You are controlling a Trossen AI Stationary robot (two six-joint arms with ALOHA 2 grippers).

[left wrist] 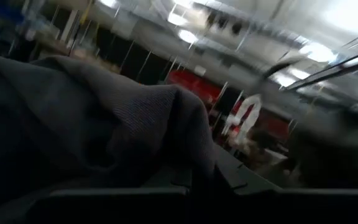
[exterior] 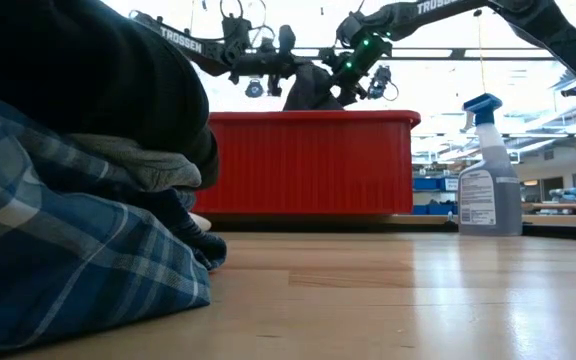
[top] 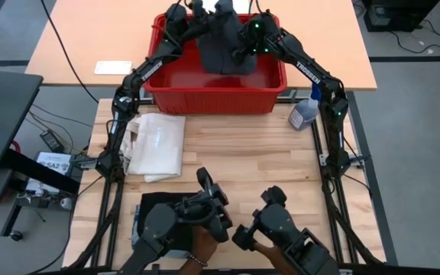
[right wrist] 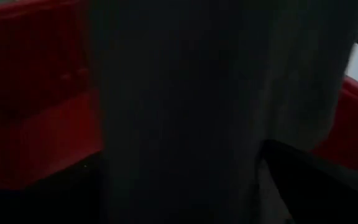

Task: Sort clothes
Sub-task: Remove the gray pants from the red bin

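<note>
**Grey garment held over the red bin**

Wooden tabletop (top: 266, 164), with a workshop room behind it, carries the spray bottle, the white tote bag and the pile; the red bin stands on a separate table beyond.

Left gripper (top: 198, 9) hangs above the far side of a red bin (top: 205, 99), its fingers pressed together, pinching the top edge of a dark grey cloth (top: 224, 46). Right gripper (top: 244, 47) sits just beside that cloth on its other side, fingers spread wide and gripping nothing; its wrist camera sees the grey fabric filling the space directly ahead.

The cloth hangs downward from the left gripper's pinch, its long axis running top to bottom, its lower end over the bin's inside. My reading is that the drop into the bin depends on the left gripper alone, since only it holds the fabric.

Counting outward: one grey cloth in the air, one red bin, one spray bottle (top: 306, 113) beside the bin's right corner, one white tote bag (top: 157, 145) lying flat left of centre. At the near edge lies a pile with one blue-and-white plaid cloth (exterior: 58, 260) and some black fabric (exterior: 78, 70) on top of it, well apart from both grippers.
</note>
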